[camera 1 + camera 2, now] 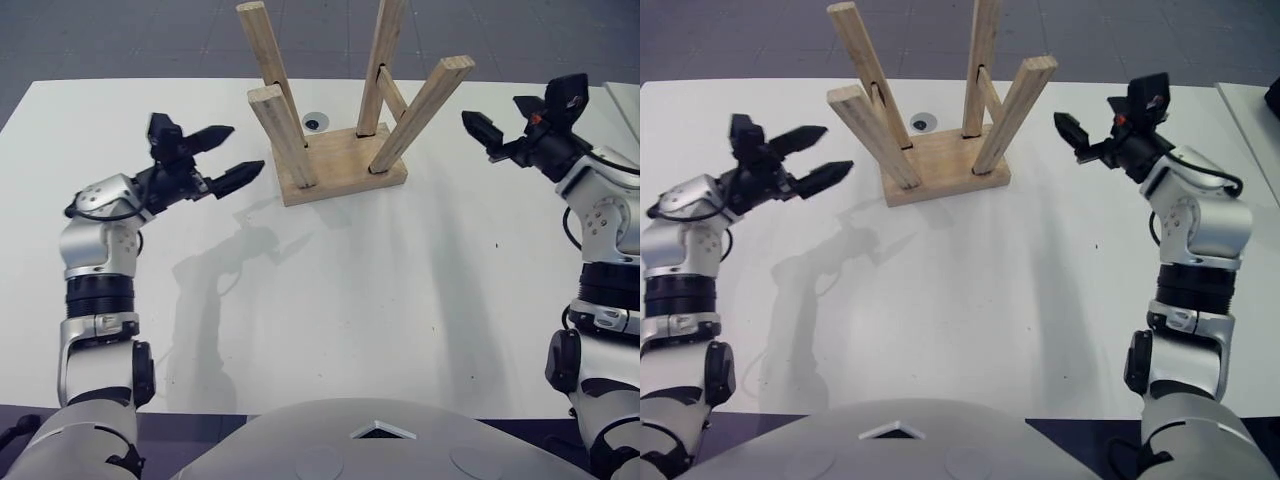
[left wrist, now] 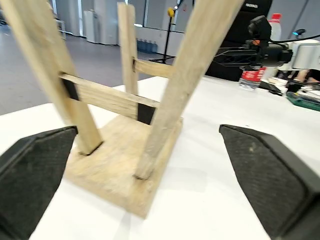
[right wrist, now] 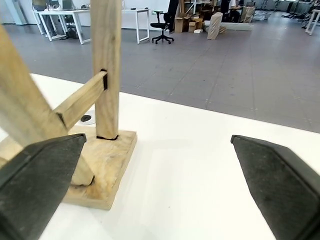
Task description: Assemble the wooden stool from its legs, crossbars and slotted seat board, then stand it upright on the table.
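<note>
The wooden stool stands upside down at the back middle of the white table (image 1: 330, 300). Its seat board (image 1: 340, 165) lies flat and the legs (image 1: 283, 135) point up, joined by crossbars (image 2: 107, 97). My left gripper (image 1: 246, 150) hovers open just left of the seat board, with nothing between its fingers (image 2: 35, 170). My right gripper (image 1: 492, 112) is open to the right of the stool, a little apart from the nearest leg (image 1: 423, 110), and its pads (image 3: 280, 175) are bare. The leg and crossbar joint (image 3: 102, 80) sits ahead of it.
A small round grommet (image 1: 315, 122) is set in the table just behind the stool. The table's far edge runs close behind the legs. A second table's corner (image 1: 625, 100) is at the far right. The near half of the table is bare.
</note>
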`<state>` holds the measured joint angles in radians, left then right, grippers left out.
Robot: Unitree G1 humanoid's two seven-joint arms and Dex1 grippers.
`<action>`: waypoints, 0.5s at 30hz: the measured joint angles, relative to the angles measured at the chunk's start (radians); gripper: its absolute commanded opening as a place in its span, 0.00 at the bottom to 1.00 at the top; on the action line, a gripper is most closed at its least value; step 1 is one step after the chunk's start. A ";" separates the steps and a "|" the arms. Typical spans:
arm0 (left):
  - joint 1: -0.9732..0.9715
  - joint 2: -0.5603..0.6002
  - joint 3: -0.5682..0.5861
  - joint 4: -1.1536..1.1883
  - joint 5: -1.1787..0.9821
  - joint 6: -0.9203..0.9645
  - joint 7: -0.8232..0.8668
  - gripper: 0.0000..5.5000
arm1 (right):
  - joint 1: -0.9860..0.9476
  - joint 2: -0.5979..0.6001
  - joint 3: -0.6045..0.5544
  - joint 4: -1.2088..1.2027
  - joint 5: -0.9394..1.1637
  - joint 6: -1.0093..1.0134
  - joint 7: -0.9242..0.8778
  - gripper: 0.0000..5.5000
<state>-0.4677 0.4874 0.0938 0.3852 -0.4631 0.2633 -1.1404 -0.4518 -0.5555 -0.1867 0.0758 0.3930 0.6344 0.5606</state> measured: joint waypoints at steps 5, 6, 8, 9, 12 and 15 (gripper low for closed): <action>-0.050 -0.047 -0.056 0.149 0.054 -0.070 -0.026 0.68 | 0.041 0.030 0.044 -0.041 -0.003 0.000 0.002 0.98; -0.054 -0.049 -0.061 0.168 0.063 -0.076 -0.029 0.64 | 0.043 0.033 0.050 -0.048 -0.003 0.000 0.002 0.98; -0.069 -0.055 -0.061 0.204 0.070 -0.088 -0.032 0.60 | 0.045 0.034 0.062 -0.055 -0.005 0.000 0.003 0.98; -0.085 -0.060 -0.061 0.230 0.070 -0.093 -0.034 0.56 | 0.047 0.035 0.065 -0.058 -0.005 0.000 0.003 0.98; -0.134 -0.077 -0.061 0.295 0.077 -0.114 -0.047 0.48 | 0.063 0.038 0.070 -0.061 -0.006 0.001 0.003 0.98; -0.174 -0.087 -0.069 0.357 0.090 -0.141 -0.061 0.38 | 0.074 0.038 0.073 -0.066 -0.006 0.006 0.003 0.98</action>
<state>-0.6415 0.4005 0.0250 0.7418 -0.3736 0.1219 -1.2014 -0.3776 -0.5171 -0.1132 0.0102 0.3865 0.6401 0.5632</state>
